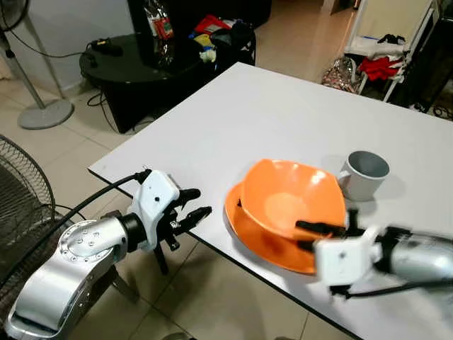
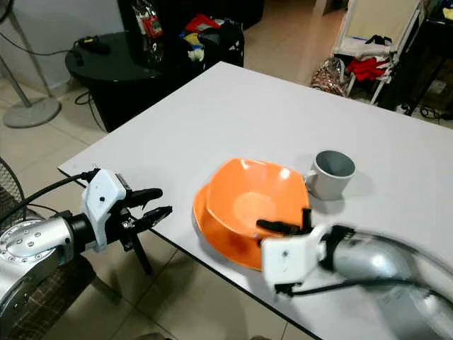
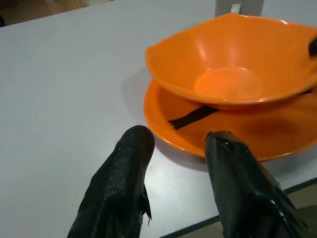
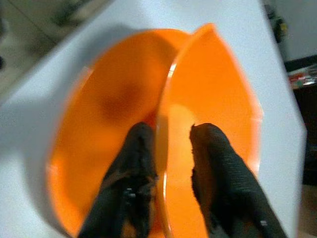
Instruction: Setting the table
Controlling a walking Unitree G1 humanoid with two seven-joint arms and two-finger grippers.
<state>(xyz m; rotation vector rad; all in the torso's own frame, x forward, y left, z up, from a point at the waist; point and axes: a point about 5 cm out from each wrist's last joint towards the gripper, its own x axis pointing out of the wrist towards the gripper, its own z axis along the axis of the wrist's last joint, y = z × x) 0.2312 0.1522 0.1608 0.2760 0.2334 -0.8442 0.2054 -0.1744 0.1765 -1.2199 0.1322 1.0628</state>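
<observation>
Orange fills the middle of my head views: an orange bowl (image 1: 291, 198) sits tilted on an orange plate (image 1: 258, 237), near the front edge of the white table (image 1: 269, 113), just below centre of the frame.

Nearest to me, at lower right, my right end effector (image 1: 322, 228) reaches in from the right. In its wrist view one black finger (image 4: 131, 173) lies outside the bowl's wall, over the plate, and the other lies inside the bowl, with the rim running up between them. The fingers stand open around the bowl's near rim, not pinching it. The arm itself is blurred.

At lower left my left end effector (image 1: 190, 205) hangs off the table's front edge, pointing toward the plate. Its two fingers (image 3: 119, 183) are spread a moderate gap apart and hold nothing. Its wrist view shows the tips over the table surface just short of the plate's rim, and a dark strip between bowl and plate.

Just beyond the bowl, right of centre, a grey mug (image 1: 364, 175) stands upright on the table, near the bowl; I cannot tell whether they touch.

Farther off, in the upper left, a black round side table (image 1: 120, 64) carries clutter, with a standing fan's base (image 1: 44, 113) on the tiled floor at the left edge. A clothes rack (image 1: 386, 57) stands at upper right.
</observation>
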